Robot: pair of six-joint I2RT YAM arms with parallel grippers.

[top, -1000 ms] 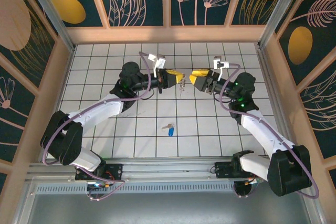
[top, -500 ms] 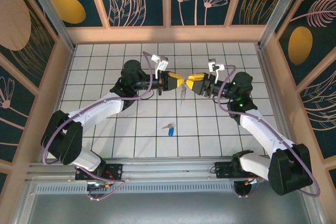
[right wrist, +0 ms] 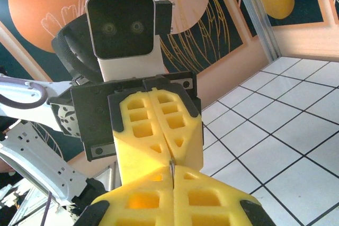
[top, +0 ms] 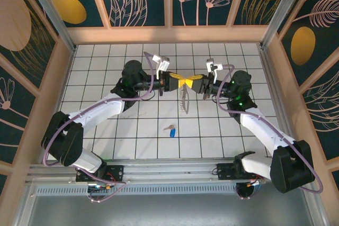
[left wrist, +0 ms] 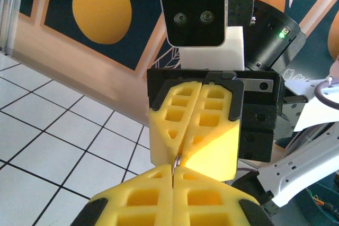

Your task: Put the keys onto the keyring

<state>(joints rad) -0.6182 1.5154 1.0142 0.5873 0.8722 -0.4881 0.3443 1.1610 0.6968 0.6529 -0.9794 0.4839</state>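
The left hand (top: 179, 81) and right hand (top: 190, 82) meet tip to tip, both clenched on the thin pale oval keyring (top: 184, 99) dangling above the white tiled table (top: 132, 141), where the blue-headed silver key (top: 171, 129) lies ungrasped, so I'd say one hand must next let go and fetch it.

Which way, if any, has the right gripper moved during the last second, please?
Yes: against the floor tiles, the right gripper slid left until it met the left gripper.

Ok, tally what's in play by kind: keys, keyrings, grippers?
Blue-headed key: 1, lying on the tiles.
Keyring: 1, pinched between both grippers.
Grippers: 2, left gripper and right gripper, tip to tip.
Total: 4
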